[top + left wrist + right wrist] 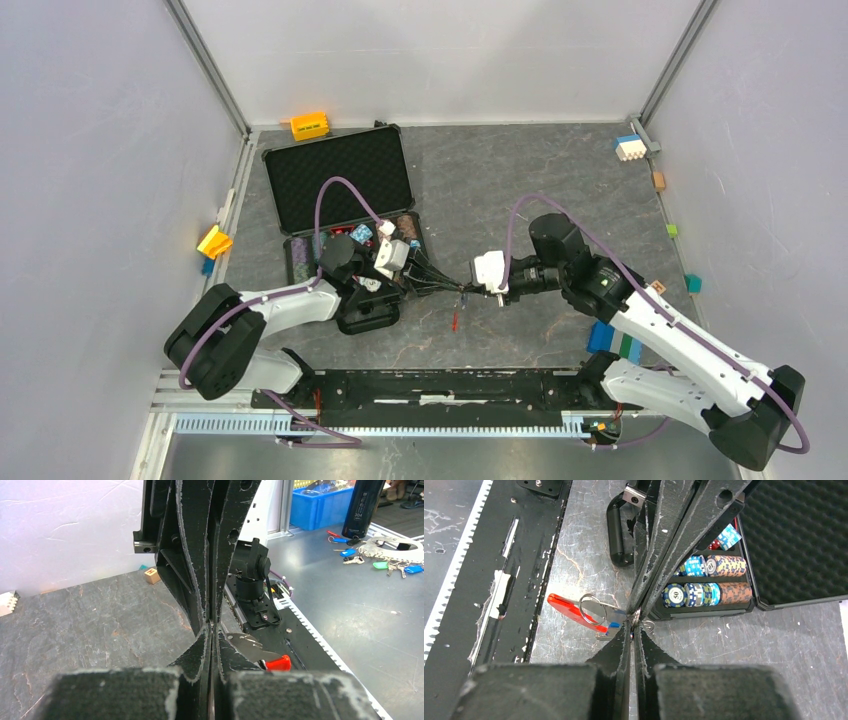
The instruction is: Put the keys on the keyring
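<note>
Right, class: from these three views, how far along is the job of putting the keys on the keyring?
Done: the silvery keyring with its red flat strip looks lifted off the table. In hand: the left gripper and right gripper are pinched shut tip to tip at its metal ring, beside the tiny blue-headed key. Left: no key can be confirmed threaded on yet.

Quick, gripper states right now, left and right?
Left gripper: jaws shut, pinching the keyring.
Right gripper: jaws closed at the same spot; what they pinch cannot be told.
</note>
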